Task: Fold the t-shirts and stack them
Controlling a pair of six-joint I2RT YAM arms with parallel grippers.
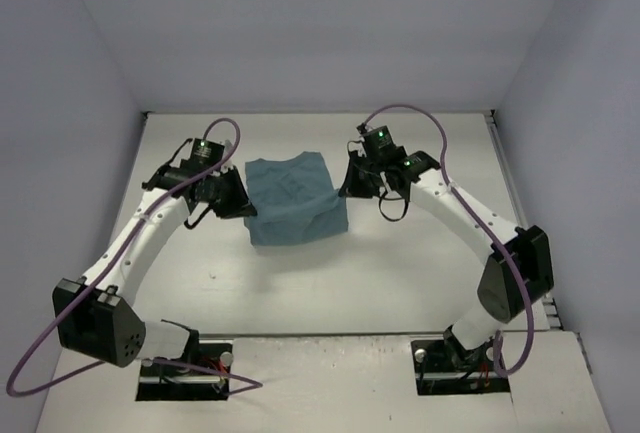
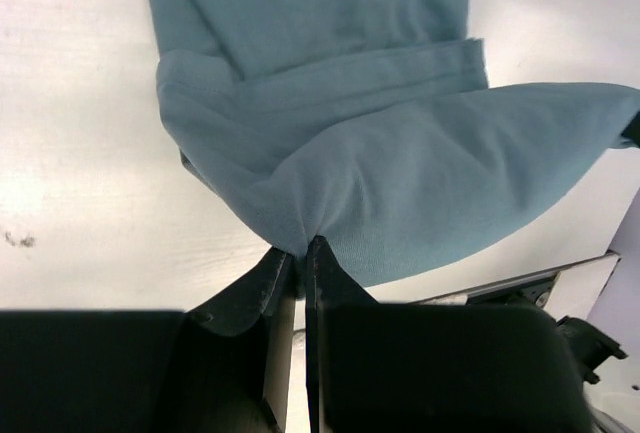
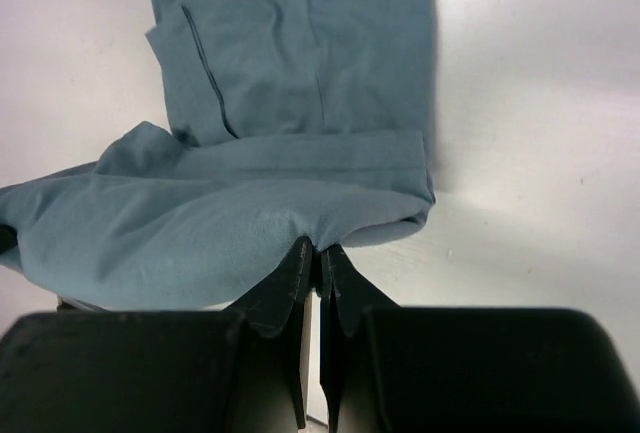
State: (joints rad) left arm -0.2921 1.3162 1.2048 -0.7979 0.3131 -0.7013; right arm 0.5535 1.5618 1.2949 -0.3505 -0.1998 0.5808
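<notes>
One teal t-shirt (image 1: 293, 201) is spread between my two arms at mid-table, partly folded, its near part lifted off the surface. At the shirt's left edge my left gripper (image 1: 240, 203) is shut on the cloth; the left wrist view shows the t-shirt (image 2: 400, 163) bunching into the pinched gripper (image 2: 302, 246). On the shirt's right edge my right gripper (image 1: 348, 189) is shut on the fabric too. In the right wrist view the t-shirt (image 3: 250, 203) puckers where the gripper (image 3: 317, 249) holds it. The far part of the shirt lies flat on the table.
The white table (image 1: 330, 283) is enclosed by pale walls at the left, back and right. A metal rail (image 1: 505, 168) runs along the right edge. Purple cables loop above both arms.
</notes>
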